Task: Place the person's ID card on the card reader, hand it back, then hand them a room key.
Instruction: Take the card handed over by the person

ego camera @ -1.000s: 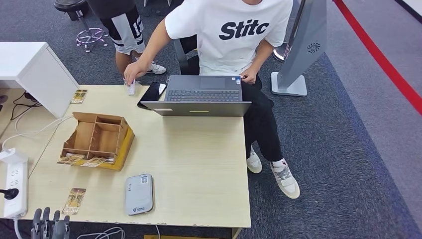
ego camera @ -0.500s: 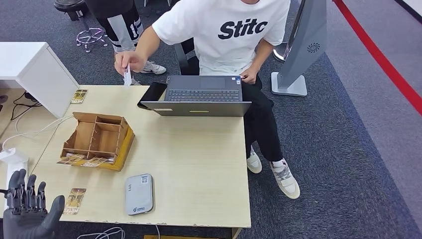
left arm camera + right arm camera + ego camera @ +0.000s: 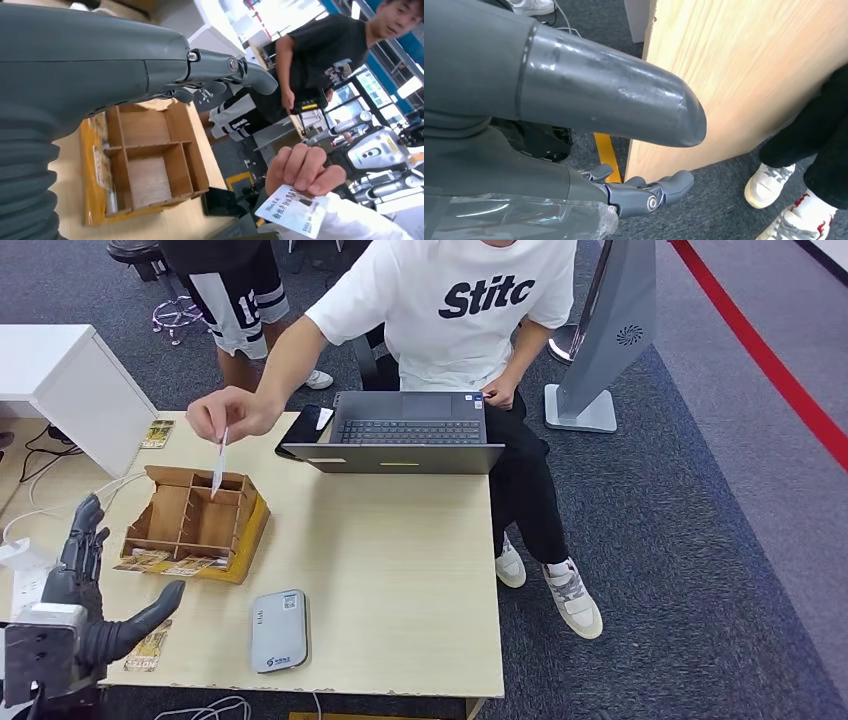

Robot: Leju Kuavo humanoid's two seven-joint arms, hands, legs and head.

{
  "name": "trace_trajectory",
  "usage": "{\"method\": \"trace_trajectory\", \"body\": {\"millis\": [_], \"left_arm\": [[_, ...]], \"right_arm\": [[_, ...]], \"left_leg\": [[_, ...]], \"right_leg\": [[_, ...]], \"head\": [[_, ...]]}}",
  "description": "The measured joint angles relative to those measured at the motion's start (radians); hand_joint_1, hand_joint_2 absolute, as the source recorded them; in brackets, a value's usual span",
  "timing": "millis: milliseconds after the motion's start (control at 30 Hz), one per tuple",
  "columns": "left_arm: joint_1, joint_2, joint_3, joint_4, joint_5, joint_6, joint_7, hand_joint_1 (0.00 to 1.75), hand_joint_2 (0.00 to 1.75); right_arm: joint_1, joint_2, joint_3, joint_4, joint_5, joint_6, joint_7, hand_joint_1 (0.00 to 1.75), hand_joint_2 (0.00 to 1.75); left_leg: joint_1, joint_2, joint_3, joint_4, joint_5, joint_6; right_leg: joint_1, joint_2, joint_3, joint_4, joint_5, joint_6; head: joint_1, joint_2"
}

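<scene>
A seated person in a white shirt holds a white ID card (image 3: pixel 218 468) out over the wooden divider box (image 3: pixel 196 521); the ID card (image 3: pixel 294 210) is pinched in the person's fingers. My left hand (image 3: pixel 92 592) is raised at the table's front left corner, fingers spread, holding nothing, well short of the card. The grey card reader (image 3: pixel 278 630) lies flat near the front edge. Room key cards lie in front of the box (image 3: pixel 165 563) and one by my left hand (image 3: pixel 147 649). My right hand (image 3: pixel 639 192) hangs open beside the table's edge, above the carpet.
An open laptop (image 3: pixel 405 432) and a black phone (image 3: pixel 304 430) sit at the table's far side. A white power strip (image 3: pixel 25 590) with cables lies at the left edge, a white cabinet (image 3: pixel 70 380) beyond it. A second person stands behind.
The person lifted the ID card from the far table edge and brought it forward over the box. My left hand rose from below the table and moved toward the card.
</scene>
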State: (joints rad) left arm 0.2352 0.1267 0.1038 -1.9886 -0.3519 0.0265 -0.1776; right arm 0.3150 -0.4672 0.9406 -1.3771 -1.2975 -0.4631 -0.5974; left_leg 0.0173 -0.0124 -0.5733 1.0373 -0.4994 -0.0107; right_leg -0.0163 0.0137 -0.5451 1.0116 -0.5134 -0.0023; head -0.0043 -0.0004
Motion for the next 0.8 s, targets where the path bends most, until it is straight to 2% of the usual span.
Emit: {"method": "trace_trajectory", "body": {"millis": [500, 533, 633, 667, 800], "left_arm": [[-0.235, 0.257, -0.108, 0.125, -0.425, 0.003, 0.116, 0.0, 1.75], [-0.249, 0.273, -0.113, 0.133, -0.453, 0.005, 0.123, 0.42, 1.75], [-0.29, 0.323, -0.13, 0.156, -0.538, 0.012, 0.142, 1.73, 1.75], [-0.304, 0.34, -0.135, 0.164, -0.569, 0.015, 0.148, 1.75, 1.75], [-0.345, 0.4, -0.149, 0.191, -0.689, 0.039, 0.17, 1.75, 1.75]], "right_arm": [[-0.053, -0.03, 0.095, 0.003, -0.046, -0.005, -0.03, 0.0, 0.0], [-0.056, -0.032, 0.101, 0.004, -0.049, -0.004, -0.033, 0.0, 0.0], [-0.065, -0.038, 0.116, 0.007, -0.062, 0.004, -0.043, 0.0, 1.31], [-0.069, -0.04, 0.122, 0.008, -0.067, 0.008, -0.048, 0.0, 1.75], [-0.081, -0.047, 0.143, 0.014, -0.088, 0.026, -0.064, 0.0, 1.75]], "left_leg": [[0.0, 0.0, 0.0, 0.0, 0.0, -0.001], [0.0, 0.001, 0.0, 0.0, 0.0, -0.001], [0.0, 0.001, 0.0, 0.0, 0.001, -0.001], [0.0, 0.001, 0.0, 0.0, 0.001, -0.001], [0.0, 0.001, 0.0, 0.0, 0.001, -0.001]], "right_leg": [[0.0, 0.001, 0.0, 0.0, 0.0, 0.0], [0.0, 0.001, 0.0, 0.0, 0.0, 0.0], [0.0, 0.002, -0.001, 0.0, 0.0, 0.0], [0.0, 0.002, -0.001, 0.0, 0.0, 0.0], [0.0, 0.002, -0.001, 0.001, 0.0, 0.0]], "head": [[0.0, 0.0], [0.0, 0.0], [0.0, 0.0], [0.0, 0.0], [0.0, 0.0]]}}
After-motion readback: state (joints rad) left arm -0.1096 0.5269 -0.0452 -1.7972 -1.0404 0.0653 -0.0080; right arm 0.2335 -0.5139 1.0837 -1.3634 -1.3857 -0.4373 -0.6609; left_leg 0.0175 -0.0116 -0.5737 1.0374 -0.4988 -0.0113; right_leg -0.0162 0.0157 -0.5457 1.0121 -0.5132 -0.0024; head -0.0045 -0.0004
